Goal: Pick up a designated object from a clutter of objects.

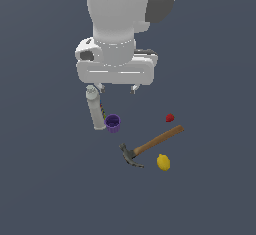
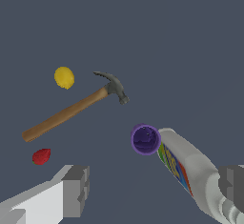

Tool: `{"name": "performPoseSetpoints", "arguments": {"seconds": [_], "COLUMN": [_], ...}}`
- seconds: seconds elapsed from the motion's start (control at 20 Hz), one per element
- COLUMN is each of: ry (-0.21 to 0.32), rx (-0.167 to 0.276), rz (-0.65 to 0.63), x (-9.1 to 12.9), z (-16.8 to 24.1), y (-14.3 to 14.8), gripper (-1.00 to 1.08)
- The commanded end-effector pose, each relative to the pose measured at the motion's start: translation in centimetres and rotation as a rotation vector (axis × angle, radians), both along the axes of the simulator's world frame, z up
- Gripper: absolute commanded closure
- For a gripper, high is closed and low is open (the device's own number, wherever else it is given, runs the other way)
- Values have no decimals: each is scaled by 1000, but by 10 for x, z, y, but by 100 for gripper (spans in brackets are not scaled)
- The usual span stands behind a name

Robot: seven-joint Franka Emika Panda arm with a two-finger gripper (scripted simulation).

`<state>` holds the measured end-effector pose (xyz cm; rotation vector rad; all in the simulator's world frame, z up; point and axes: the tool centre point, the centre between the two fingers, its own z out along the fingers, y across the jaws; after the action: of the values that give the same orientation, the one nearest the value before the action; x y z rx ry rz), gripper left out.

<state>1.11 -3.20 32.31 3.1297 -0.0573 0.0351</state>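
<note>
The designated object, a small yellow lemon (image 1: 163,162) (image 2: 64,77), lies on the dark floor beside the hammer's handle, apart from everything else. My gripper (image 1: 117,89) (image 2: 155,184) hangs open well above the clutter, over the bottle and cup, far from the lemon and holding nothing. Its grey fingertips (image 2: 77,186) frame the wrist view. The clutter of objects also holds a wooden-handled hammer (image 1: 152,146) (image 2: 71,111), a purple cup (image 1: 112,123) (image 2: 145,139), a whitish bottle (image 1: 95,110) (image 2: 188,168) and a tiny red fruit (image 1: 170,117) (image 2: 41,156).
The bottle lies on its side with one end touching the purple cup. The hammer lies diagonally between the red fruit and the lemon. In the exterior view the arm's white body (image 1: 117,24) fills the upper middle. Plain dark floor surrounds the objects.
</note>
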Motion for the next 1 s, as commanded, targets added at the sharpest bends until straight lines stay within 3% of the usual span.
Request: {"name": "performPoseSetpoints", "arguments": {"seconds": [0.0, 0.95], "ry": [0, 8], "rx": [0, 17], "rz": [0, 48], "x": [0, -1], "z": [0, 2], "y": [0, 14], "gripper": [-92, -92]}}
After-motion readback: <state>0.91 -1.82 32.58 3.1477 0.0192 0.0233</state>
